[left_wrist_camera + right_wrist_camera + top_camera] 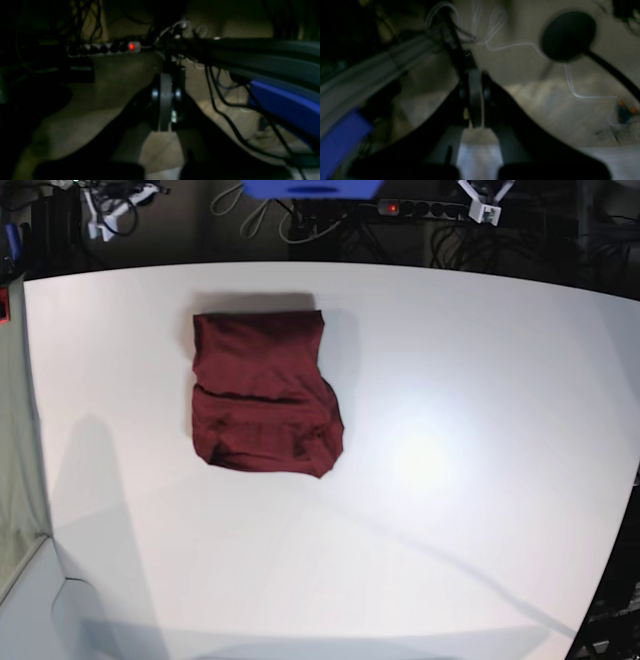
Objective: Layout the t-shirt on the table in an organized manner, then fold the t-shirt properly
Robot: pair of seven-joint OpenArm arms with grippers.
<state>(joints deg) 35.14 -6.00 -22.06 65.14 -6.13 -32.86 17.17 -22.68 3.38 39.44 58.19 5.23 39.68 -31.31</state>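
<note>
Maroon t-shirt (263,395) lying folded into a compact, roughly rectangular packet, toward ten o'clock from the middle of the table (450,480). Top edge straight and square, lower edge ragged, with one corner sagging toward five o'clock; a crease across the middle marking one layer lapped over another. Soft, matte, wrinkly cloth, no print. Judged from this shape: laying-out and folding apparently done, though the loose lower corner keeps the packet short of tidy.

Around it, wide smooth white tabletop, matte with a soft glare patch at three o'clock of the garment. No arm over the surface in the base view, only long faint shadows across the near half.

Left gripper (166,105) seen from its own wrist camera: jaws pressed together, nothing between them, aimed out past the table at a dim floor with a power strip (103,48) showing a red light at eleven o'clock, black cables (225,115) and a blue block (285,107) at three o'clock. Right gripper (475,100) likewise closed tight and empty, facing floor, a round dark disc (567,36) at one o'clock and thin white wires. Both likely moving away from the cloth because the work looks finished
</note>
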